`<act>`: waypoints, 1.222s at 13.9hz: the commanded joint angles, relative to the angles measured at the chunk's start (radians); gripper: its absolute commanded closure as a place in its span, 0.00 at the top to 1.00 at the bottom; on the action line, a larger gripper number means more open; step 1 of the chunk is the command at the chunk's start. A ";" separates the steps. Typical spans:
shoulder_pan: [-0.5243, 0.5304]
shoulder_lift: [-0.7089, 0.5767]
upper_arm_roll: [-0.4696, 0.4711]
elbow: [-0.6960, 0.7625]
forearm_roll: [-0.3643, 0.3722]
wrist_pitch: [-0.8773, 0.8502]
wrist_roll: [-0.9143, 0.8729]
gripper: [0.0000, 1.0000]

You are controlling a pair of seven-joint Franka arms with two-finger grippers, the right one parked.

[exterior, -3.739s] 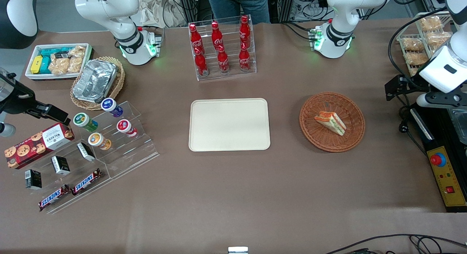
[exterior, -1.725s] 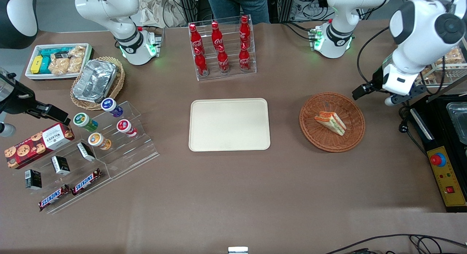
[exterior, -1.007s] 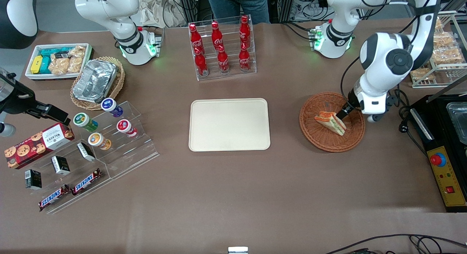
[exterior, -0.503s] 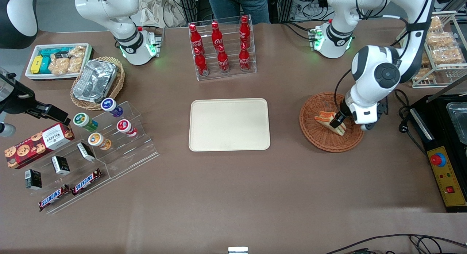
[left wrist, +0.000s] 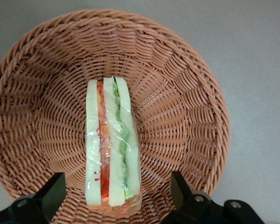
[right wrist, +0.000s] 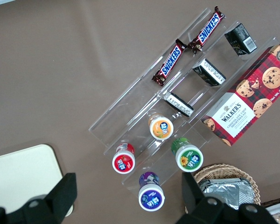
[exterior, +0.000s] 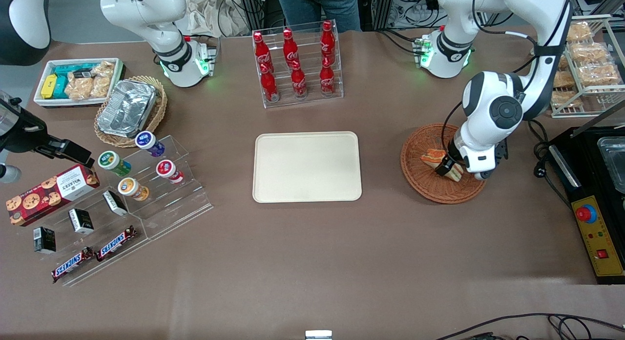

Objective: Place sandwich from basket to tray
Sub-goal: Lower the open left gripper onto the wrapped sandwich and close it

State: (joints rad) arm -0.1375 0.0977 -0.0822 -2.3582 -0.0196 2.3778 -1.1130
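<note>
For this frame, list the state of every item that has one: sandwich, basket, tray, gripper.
sandwich: wrapped in clear film, lying in the basket, not gripped.
basket: upright on the table, holding only the sandwich.
tray: flat on the table, nothing on it.
gripper: open, low over the basket, one finger on each side of the sandwich, apart from it.

Even, bright overhead light; soft faint shadows on the counter (exterior: 312,262); the foil container (exterior: 128,108) glints; all views sharp.

table (exterior: 312,262) — brown | tray (exterior: 307,166) | basket (exterior: 421,179) | end effector (exterior: 447,165) above basket
</note>
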 commanded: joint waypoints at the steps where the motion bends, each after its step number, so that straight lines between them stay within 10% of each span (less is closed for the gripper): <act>1: -0.013 0.030 0.005 -0.009 0.021 0.049 -0.036 1.00; 6: -0.017 0.033 0.005 -0.033 0.085 0.046 -0.016 0.86; 8: -0.024 0.033 0.005 -0.035 0.122 0.038 -0.033 0.63; 11: -0.025 0.025 0.005 -0.026 0.125 0.021 -0.033 0.00; 17: -0.014 0.011 0.005 0.158 0.124 -0.248 0.013 0.00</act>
State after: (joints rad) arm -0.1508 0.1195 -0.0807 -2.2793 0.0910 2.2229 -1.1140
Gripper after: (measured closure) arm 0.727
